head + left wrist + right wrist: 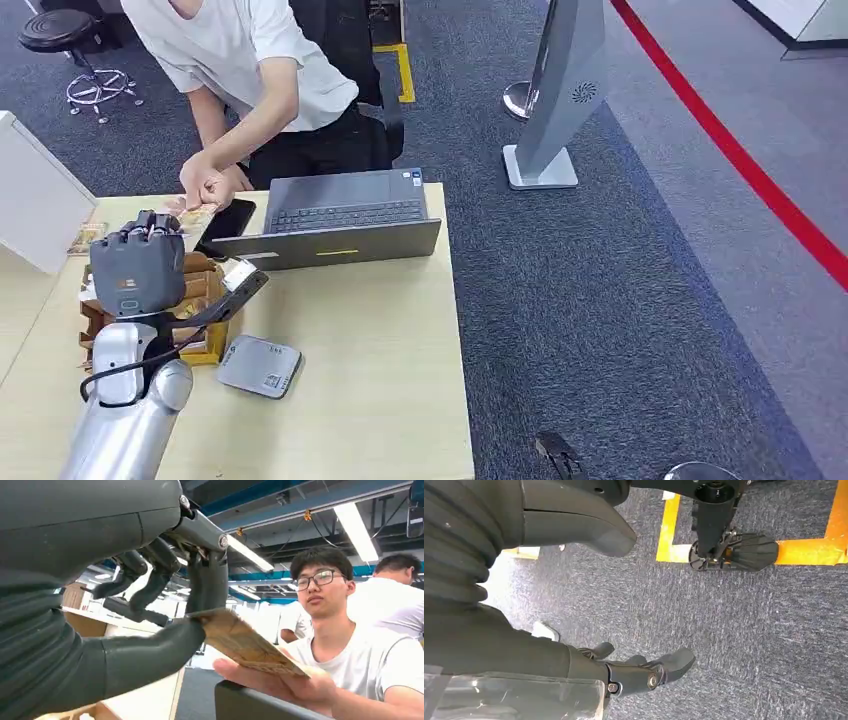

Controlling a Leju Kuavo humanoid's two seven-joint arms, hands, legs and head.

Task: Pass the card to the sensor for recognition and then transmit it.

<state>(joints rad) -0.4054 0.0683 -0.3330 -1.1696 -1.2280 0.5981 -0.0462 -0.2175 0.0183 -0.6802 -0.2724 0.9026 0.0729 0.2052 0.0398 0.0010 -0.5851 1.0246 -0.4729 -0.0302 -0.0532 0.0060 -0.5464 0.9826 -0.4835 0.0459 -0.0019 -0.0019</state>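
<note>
My left hand (140,262) is raised over the table's far left, near the seated person. In the left wrist view my left hand (165,605) pinches one end of a tan patterned card (245,645) between thumb and a finger. The person's hand (272,680) lies under the card's other end and touches it. From the head view the card (197,214) shows just below the person's hands (205,185). A flat grey square sensor box (260,366) lies on the table nearer to me. My right hand (644,672) hangs over blue carpet with its fingers apart, holding nothing.
An open grey laptop (340,215) stands at the table's far edge with a black phone (228,222) beside it. A wooden card holder (205,300) sits under my left hand. A white box (35,200) stands at far left. The light wooden table (380,380) ends at right above carpet.
</note>
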